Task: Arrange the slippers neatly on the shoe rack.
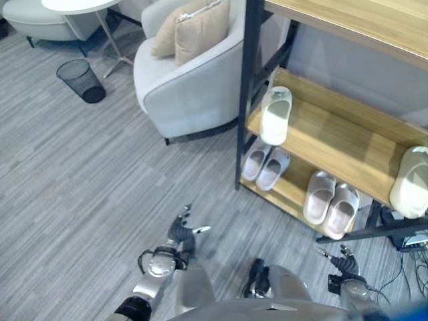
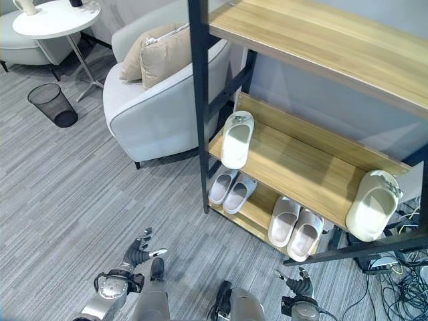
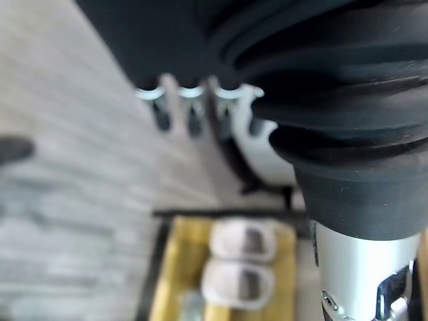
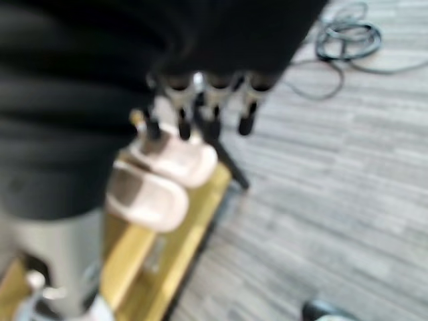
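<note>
Slippers sit on the shoe rack (image 2: 314,157): two pale green ones on the middle shelf, one (image 2: 237,139) hanging over its left front edge and the other (image 2: 372,205) well apart at the right end, also past the edge. On the bottom shelf lie two pale pairs, one pair (image 2: 231,188) at the left and one pair (image 2: 294,227) to the right, each side by side. Both hands hang low over the grey floor (image 2: 67,200), away from the rack; the left hand (image 1: 182,231) has its fingers spread and relaxed, holding nothing, and the right hand (image 1: 340,263) looks loose and empty too. These moulded slippers are probably light, springy and a little grippy, not fragile. The green ones seem to need pairing; a pinch across the toe band or the side wall should carry one safely.
</note>
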Robot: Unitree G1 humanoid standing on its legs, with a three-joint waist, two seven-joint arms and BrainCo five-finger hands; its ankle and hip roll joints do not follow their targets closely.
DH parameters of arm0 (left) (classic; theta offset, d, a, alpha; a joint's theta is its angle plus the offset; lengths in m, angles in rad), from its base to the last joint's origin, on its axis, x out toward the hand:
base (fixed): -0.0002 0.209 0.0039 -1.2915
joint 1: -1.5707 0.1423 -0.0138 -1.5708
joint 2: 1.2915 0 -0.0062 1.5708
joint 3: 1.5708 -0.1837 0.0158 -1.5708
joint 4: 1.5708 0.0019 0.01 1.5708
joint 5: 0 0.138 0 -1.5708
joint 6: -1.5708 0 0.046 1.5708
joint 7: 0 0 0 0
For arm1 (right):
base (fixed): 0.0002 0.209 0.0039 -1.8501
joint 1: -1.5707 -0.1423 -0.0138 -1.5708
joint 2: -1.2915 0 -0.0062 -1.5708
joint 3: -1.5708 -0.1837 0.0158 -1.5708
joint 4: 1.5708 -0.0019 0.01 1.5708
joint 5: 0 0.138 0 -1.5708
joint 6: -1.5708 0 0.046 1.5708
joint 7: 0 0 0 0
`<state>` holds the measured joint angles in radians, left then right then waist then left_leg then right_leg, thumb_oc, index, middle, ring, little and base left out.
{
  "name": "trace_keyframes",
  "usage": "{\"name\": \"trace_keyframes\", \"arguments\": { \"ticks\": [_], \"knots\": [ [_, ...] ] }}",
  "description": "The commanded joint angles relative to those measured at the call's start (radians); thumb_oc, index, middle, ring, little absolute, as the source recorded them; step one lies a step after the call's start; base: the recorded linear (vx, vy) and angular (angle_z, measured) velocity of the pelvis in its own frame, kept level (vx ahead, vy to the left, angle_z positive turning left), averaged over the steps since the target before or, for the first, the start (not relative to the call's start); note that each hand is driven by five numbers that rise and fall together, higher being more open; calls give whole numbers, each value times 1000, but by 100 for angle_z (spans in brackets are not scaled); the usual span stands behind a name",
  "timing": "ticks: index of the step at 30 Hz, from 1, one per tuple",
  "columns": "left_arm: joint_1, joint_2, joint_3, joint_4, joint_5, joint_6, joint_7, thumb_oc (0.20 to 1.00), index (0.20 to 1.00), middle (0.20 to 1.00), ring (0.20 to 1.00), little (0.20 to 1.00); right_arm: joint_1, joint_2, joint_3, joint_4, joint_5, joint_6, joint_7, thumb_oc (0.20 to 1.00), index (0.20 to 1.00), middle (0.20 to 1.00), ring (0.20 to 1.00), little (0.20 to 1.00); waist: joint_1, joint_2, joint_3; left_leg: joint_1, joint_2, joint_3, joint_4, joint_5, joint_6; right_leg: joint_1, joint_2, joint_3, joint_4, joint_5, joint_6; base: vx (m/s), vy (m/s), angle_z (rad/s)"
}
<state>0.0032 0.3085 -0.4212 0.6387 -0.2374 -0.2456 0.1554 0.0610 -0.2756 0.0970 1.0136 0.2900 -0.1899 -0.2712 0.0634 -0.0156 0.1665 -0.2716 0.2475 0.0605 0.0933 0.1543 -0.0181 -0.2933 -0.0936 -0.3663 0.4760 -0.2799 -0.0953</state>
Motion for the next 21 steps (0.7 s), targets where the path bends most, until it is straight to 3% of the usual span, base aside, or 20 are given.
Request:
{"name": "trace_keyframes", "arguments": {
  "ticks": [1, 4, 5, 10, 12, 14, 15, 16, 18, 21],
  "knots": [
    [-64, 15, -2, -95, 99, -45, -19, 1000, 1000, 1000, 1000, 1000, -54, -21, 10, 22, -56, 7, 20, 1000, 1000, 1000, 1000, 1000, -18, -29, 28, 55, -176, 54, 97, -181, -66, 208, -39, 37, -320, 147, 185, 177, 116, 58],
    [-48, 11, -17, -94, 130, -39, -25, 1000, 1000, 1000, 1000, 1000, -51, -2, 31, 22, -77, 11, 24, 1000, 1000, 1000, 1000, 1000, -22, -35, -4, 88, -234, 11, 38, -192, -38, 225, -45, 55, -318, 182, 201, 189, 131, -6],
    [-48, 16, -24, -84, 166, -30, -34, 1000, 1000, 1000, 1000, 1000, -48, 11, 35, 39, -91, 21, 39, 1000, 1000, 1000, 1000, 1000, -33, -36, -21, 126, -238, 33, 6, -194, -26, 244, -52, 67, -313, 189, 211, 185, 135, -13],
    [-65, 41, -37, -119, 229, -30, -19, 1000, 1000, 1000, 1000, 1000, -53, 32, 53, 40, -110, 24, 53, 1000, 1000, 1000, 1000, 1000, -38, -34, -19, 196, -246, 59, -44, -206, 4, 217, -65, 108, -228, 213, 243, 103, 158, -27],
    [-110, 68, -53, -152, 273, -35, -9, 1000, 1000, 1000, 1000, 1000, -56, 50, 67, 50, -123, 30, 59, 1000, 1000, 1000, 1000, 1000, -54, -17, -12, 237, -227, 92, -65, -216, 20, 154, -99, 146, -113, 262, 290, 34, 71, -40],
    [-123, 76, -60, -164, 288, -37, -9, 1000, 1000, 1000, 1000, 1000, -51, 52, 67, 55, -130, 32, 60, 1000, 1000, 1000, 1000, 1000, -55, -13, -13, 245, -220, 97, -65, -223, 20, 158, -126, 144, -130, 267, 288, 39, -46, -44],
    [-142, 83, -70, -180, 301, -44, -8, 1000, 1000, 1000, 1000, 1000, -46, 51, 66, 64, -143, 32, 59, 1000, 1000, 1000, 1000, 1000, -57, -7, -16, 248, -208, 101, -65, -228, 15, 157, -164, 139, -161, 286, 284, 83, -168, -60],
    [-178, 88, -94, -185, 337, -51, -5, 1000, 1000, 1000, 1000, 1000, -35, 47, 58, 81, -151, 45, 66, 1000, 1000, 1000, 1000, 1000, -75, -15, -19, 254, -209, 90, -50, -242, 8, 177, -206, 164, -295, 324, 284, 139, -238, -38],
    [-206, 76, -108, -166, 397, -57, 9, 1000, 1000, 1000, 1000, 1000, -12, 50, 65, 88, -170, 45, 78, 1000, 1000, 1000, 1000, 1000, -86, -36, -38, 269, -226, 90, -46, -249, 2, 226, -180, 195, -369, 338, 307, 135, -191, -11],
    [-210, 46, -108, -171, 360, -59, 16, 1000, 1000, 1000, 1000, 1000, 1, 42, 75, 109, -191, 55, 84, 1000, 1000, 1000, 1000, 1000, -93, -34, -71, 293, -219, 87, -81, -233, -10, 263, -154, 186, -414, 341, 307, 90, -145, 16]
  ]
}}
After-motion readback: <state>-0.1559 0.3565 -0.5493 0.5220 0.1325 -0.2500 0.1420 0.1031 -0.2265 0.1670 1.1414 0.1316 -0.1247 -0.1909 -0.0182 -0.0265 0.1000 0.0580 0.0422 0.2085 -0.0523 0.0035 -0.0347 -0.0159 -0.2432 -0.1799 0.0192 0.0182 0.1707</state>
